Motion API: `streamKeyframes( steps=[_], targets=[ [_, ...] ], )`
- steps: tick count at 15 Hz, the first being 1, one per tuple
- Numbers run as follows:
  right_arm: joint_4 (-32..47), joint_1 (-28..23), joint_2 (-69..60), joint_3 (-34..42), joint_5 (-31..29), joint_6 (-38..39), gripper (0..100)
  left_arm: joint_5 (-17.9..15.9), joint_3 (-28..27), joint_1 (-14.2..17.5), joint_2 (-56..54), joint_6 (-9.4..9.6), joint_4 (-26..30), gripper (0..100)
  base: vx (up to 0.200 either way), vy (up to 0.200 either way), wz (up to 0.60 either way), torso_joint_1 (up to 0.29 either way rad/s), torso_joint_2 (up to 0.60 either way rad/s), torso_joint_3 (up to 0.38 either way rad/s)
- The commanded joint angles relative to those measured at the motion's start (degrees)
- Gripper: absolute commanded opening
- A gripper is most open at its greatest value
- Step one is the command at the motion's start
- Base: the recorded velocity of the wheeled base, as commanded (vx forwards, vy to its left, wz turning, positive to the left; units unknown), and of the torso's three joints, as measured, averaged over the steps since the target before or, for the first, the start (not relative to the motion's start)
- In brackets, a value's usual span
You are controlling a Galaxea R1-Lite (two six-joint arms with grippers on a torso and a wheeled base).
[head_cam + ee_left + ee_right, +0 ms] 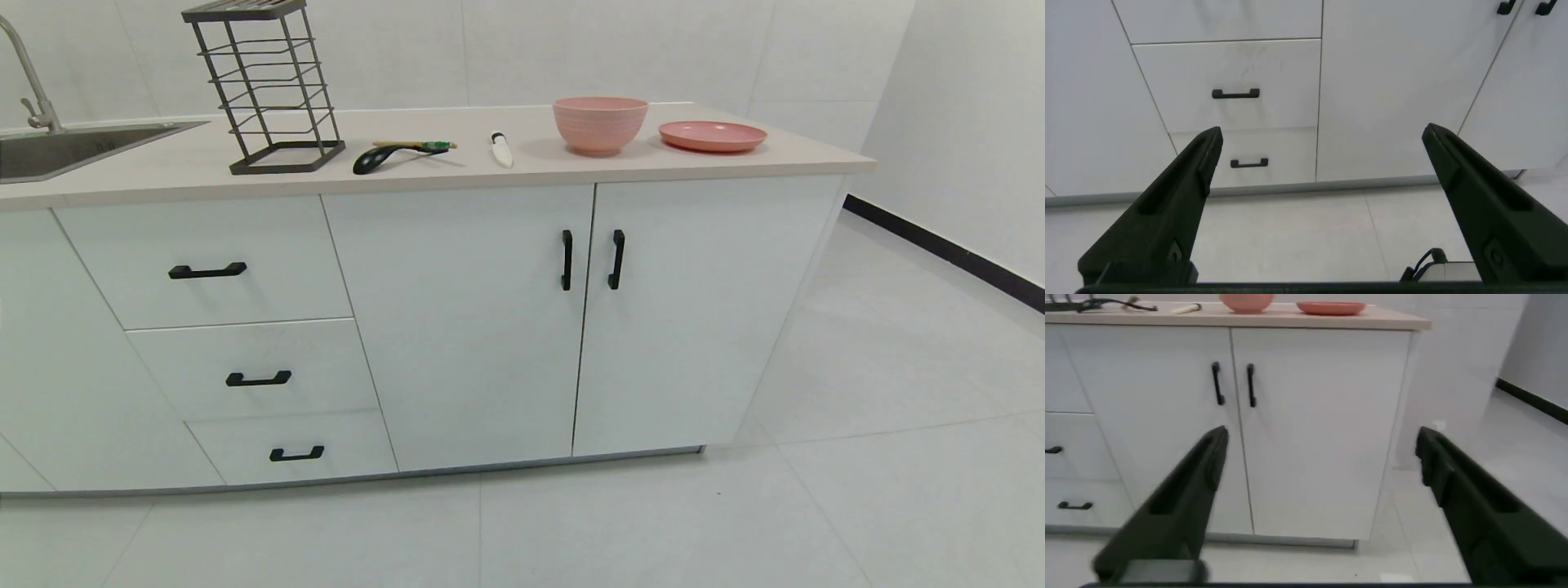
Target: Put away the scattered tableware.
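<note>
Down low, the left hand (1321, 135) hangs level with its fingers spread wide apart, facing the drawers (1237, 65); the right hand (1321, 434), fingers likewise apart, faces the double doors (1323, 392). On the desk (816, 151) the pink bowl (600, 122) stands with the pink plate (712, 135) at its 3 o'clock, near the desk's end. A white utensil (501, 149), a black spoon (384, 155) and a wire rack (265, 90) lie towards its 9 o'clock. Open floor (898, 367) spreads at the cabinet's 3 o'clock
</note>
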Motion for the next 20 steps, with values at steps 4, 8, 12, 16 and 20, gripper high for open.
streamKeyframes(
  steps=[4,8,12,16,20],
  targets=[
    [-22.62,14.46,55.51,-19.52,6.53,-5.32,100,-0.01,0.00,0.00,0.07,0.24,0.03,100,0.000,0.000,0.00,0.000,0.00,0.000],
    [-33.52,15.34,71.42,-21.10,8.91,-6.37,100,-0.01,0.00,0.00,0.07,0.33,0.03,100,0.000,0.000,0.00,0.000,0.00,0.000],
    [-41.60,15.25,83.37,-23.30,10.14,-6.81,100,-0.10,0.00,0.00,0.07,0.33,0.03,100,0.000,0.000,0.00,0.000,0.00,0.000],
    [-42.75,15.25,92.25,-30.33,10.14,-6.90,100,-0.37,0.00,0.00,0.07,0.24,0.03,100,0.000,0.000,0.00,0.000,0.00,0.000],
    [-45.56,14.20,103.76,-40.17,17.61,-10.06,100,-0.45,0.00,0.00,0.07,0.33,0.03,100,0.000,0.000,0.00,0.000,0.00,0.000]
  ],
)
